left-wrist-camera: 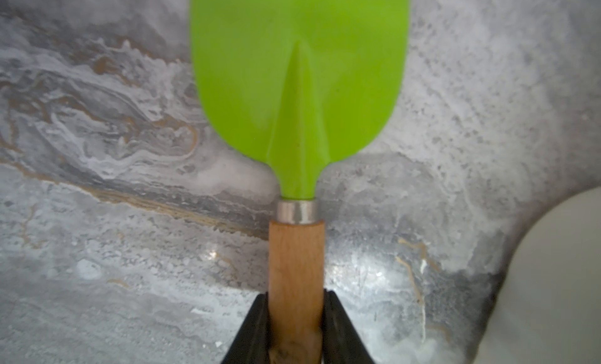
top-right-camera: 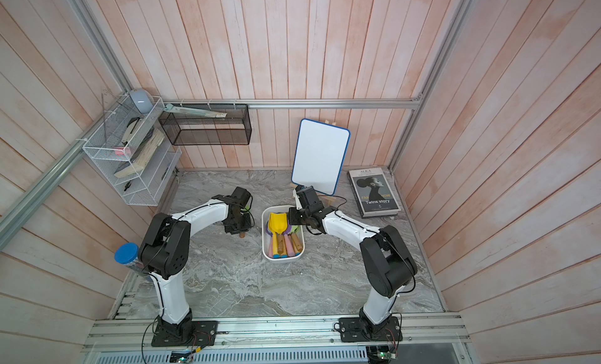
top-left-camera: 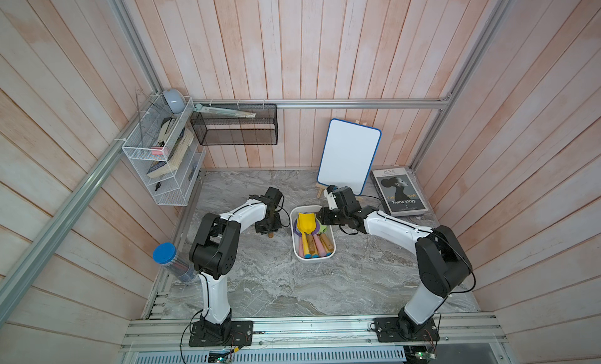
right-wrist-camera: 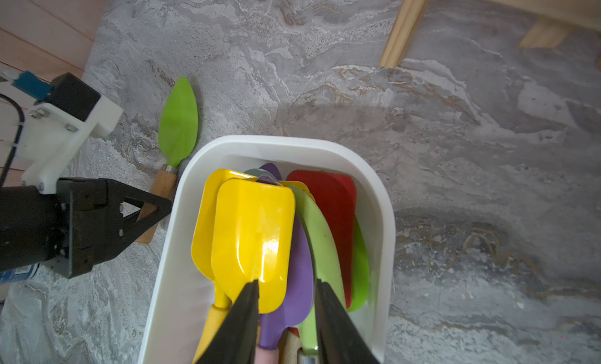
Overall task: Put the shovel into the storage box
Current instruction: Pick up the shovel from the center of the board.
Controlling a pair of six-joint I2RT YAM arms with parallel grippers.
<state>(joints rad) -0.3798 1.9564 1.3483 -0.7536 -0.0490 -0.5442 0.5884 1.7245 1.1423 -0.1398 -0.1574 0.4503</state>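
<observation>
Shovel (left-wrist-camera: 297, 144) in left gripper (left-wrist-camera: 296, 295) (book (top-left-camera: 399, 191) reads "Twins story").

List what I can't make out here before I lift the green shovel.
Green shovel: blade tip cut off by the left wrist picture's edge; in both top views the left arm covers most of it.
Storage box: only a blurred corner in the left wrist view.
Handles in the box: in the right wrist view, hidden by the right fingers and the picture's edge.

Storage box (right-wrist-camera: 383, 196) holds stacked shovel blades (right-wrist-camera: 253, 235): yellow, purple, green, red. Right fingers (right-wrist-camera: 244, 313) parted, hovering over them. Green shovel (right-wrist-camera: 179, 121) on bench (right-wrist-camera: 455, 150) at box's 10 o'clock, left fingers (right-wrist-camera: 156, 203) either side of its wooden handle (right-wrist-camera: 162, 183).
</observation>
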